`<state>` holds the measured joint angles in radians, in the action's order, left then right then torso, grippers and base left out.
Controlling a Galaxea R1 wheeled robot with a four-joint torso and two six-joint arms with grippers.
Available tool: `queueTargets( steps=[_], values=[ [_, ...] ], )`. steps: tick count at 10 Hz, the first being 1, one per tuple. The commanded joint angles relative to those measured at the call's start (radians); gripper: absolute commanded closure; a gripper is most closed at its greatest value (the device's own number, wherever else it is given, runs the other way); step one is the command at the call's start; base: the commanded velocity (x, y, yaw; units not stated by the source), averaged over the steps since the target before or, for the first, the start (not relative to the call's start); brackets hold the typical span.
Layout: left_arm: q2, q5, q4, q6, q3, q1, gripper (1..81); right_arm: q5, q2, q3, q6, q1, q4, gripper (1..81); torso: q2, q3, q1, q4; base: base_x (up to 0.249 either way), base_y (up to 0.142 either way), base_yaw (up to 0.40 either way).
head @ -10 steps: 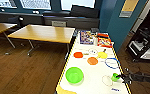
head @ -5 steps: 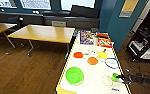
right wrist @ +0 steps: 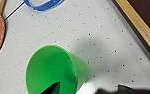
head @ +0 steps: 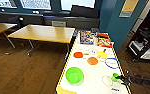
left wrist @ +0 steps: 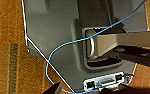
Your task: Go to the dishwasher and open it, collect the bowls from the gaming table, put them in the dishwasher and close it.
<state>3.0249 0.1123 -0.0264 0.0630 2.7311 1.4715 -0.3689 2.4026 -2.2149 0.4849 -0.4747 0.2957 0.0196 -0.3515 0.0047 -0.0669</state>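
Right gripper [head: 119,78] is open around a green cup's [right wrist: 56,70] rim, one finger inside its otherwise empty interior; lime bowl [head: 74,75] is sitting empty at nine o'clock on the gaming table [head: 96,82]. Left gripper's state: cannot tell.

Daylight enters through the windows [head: 36,3] along the top of the head view, which glare pale and washed out. The white worktop [head: 96,75] is bright and evenly lit. All views are soft and blurred. In the right wrist view a green cup [right wrist: 53,70] casts a faint grey shadow.
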Motion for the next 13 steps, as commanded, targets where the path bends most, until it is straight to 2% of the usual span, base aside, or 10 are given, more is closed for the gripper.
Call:
queueTargets(
  steps=[1,4,5,8,10,12,13],
  values=[
    [-0.001,-0.066,-0.009,0.0,-0.001,-0.003,1.0,-0.033,-0.041,-0.009,0.004,0.122,0.026,1.0,0.0,0.0,0.0,0.0,0.0,0.0,0.0],
    [-0.003,-0.066,-0.012,0.0,-0.001,-0.004,1.0,-0.033,-0.043,-0.008,0.004,0.116,0.037,1.0,0.0,0.0,0.0,0.0,0.0,0.0,0.0],
    [-0.004,-0.068,-0.023,0.0,-0.001,-0.003,1.0,-0.032,-0.043,-0.005,0.004,0.112,0.048,81.1,0.0,0.0,0.0,0.0,0.0,0.0,0.0],
    [-0.018,-0.066,-0.024,0.0,-0.001,-0.004,1.0,-0.015,-0.047,0.003,0.004,0.107,0.065,81.1,0.0,0.0,0.0,0.0,0.0,0.0,0.0],
    [-0.017,-0.066,-0.027,0.0,-0.005,-0.003,1.0,-0.036,-0.102,0.053,0.003,0.155,0.083,81.1,0.0,0.0,0.0,0.0,0.0,0.0,0.0],
    [-0.01,-0.066,-0.024,0.0,-0.005,-0.007,1.0,-0.152,-0.202,0.17,0.003,0.254,0.072,81.1,0.0,0.0,0.0,0.0,0.0,0.0,0.0],
    [-0.012,-0.066,-0.023,0.0,-0.005,-0.01,1.0,-0.183,-0.254,0.222,0.004,0.296,0.071,81.1,0.0,0.0,0.0,0.0,0.0,0.0,0.0]
  ],
)
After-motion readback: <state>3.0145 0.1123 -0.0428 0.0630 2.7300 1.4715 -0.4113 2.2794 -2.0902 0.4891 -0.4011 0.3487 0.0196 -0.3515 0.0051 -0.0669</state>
